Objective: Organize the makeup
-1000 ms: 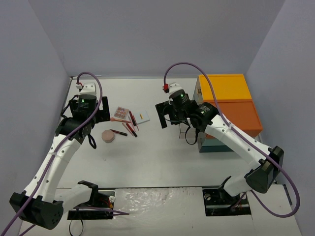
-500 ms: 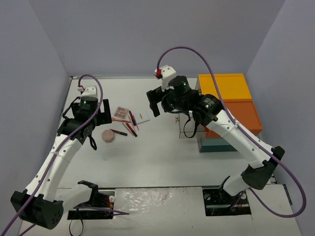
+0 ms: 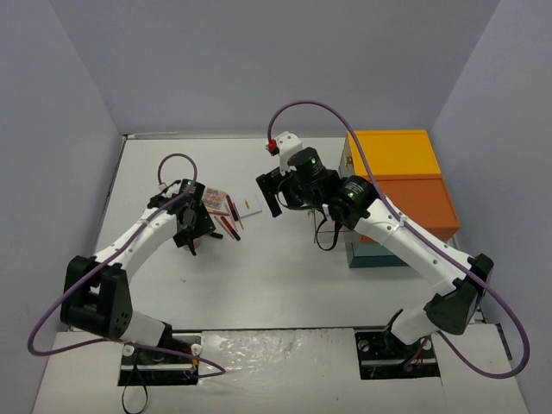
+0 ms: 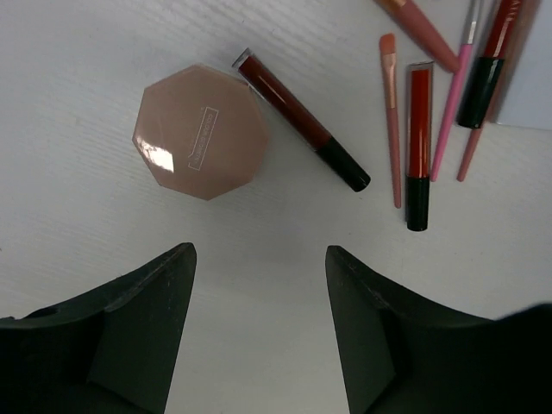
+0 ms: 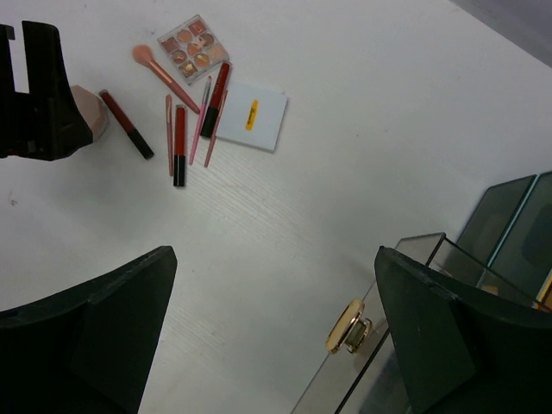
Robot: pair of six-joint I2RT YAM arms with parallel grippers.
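- The left gripper [image 4: 259,254] has dropped over the glossy peach octagonal compact [image 4: 200,131], fingers spread and empty; a pickup looks next.
- The right gripper [image 5: 274,259] hangs open, empty.

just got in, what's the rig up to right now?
Two arms are sorting makeup, and nothing is picked up yet. The left gripper is open, poised just over the pink octagonal compact, which lies on the table beside a dark red lip gloss tube. The right gripper is open and empty, above the table between the makeup cluster (eyeshadow palette, white card) and the orange box.
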